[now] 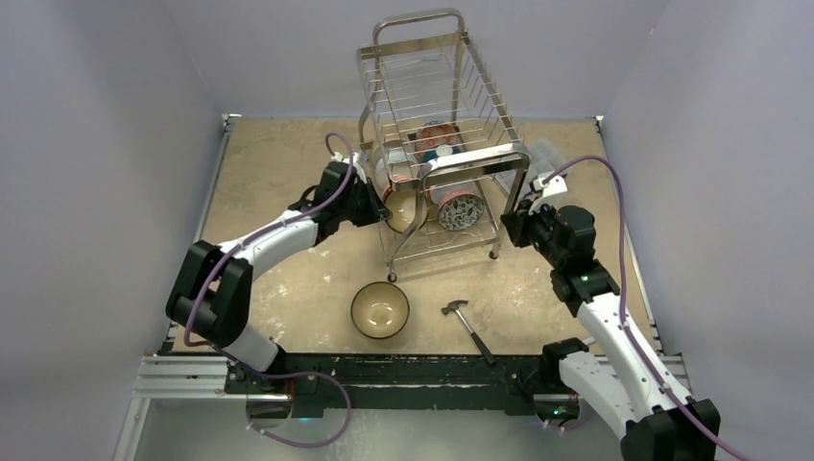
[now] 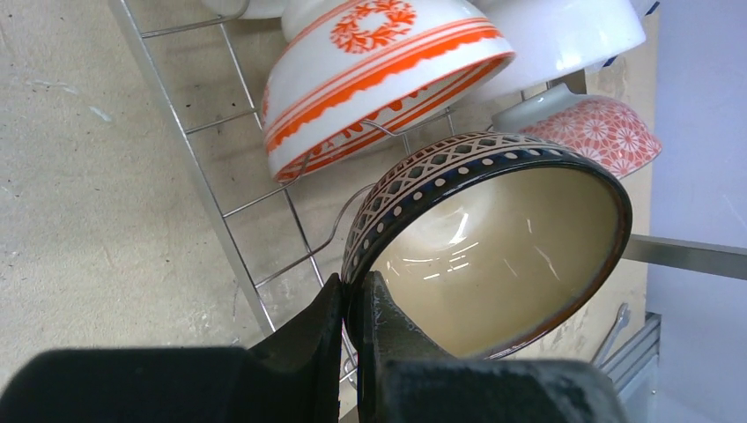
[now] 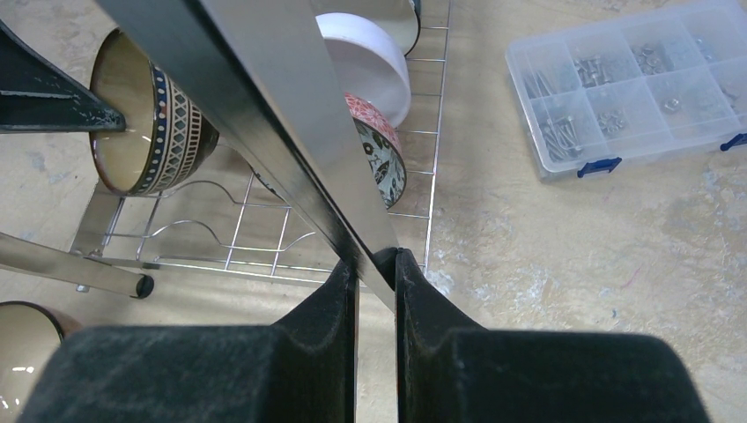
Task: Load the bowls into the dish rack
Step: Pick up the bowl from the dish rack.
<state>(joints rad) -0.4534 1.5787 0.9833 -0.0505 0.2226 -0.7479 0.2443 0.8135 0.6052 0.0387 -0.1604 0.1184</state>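
Left end effector (image 2: pixel 354 307) grips a round brown ceramic bowl (image 2: pixel 493 251) by its rim; right end effector (image 3: pixel 377 269) clamps the chrome wire rack (image 3: pixel 264 101) steady.

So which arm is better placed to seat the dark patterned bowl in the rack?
Left. The left gripper pinches the rim of the dark patterned bowl at the lower tier; the right gripper is clamped on the dish rack frame.

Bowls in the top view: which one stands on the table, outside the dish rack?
The large copper-brown bowl, upright near the hammer; the rest are in or at the dish rack.
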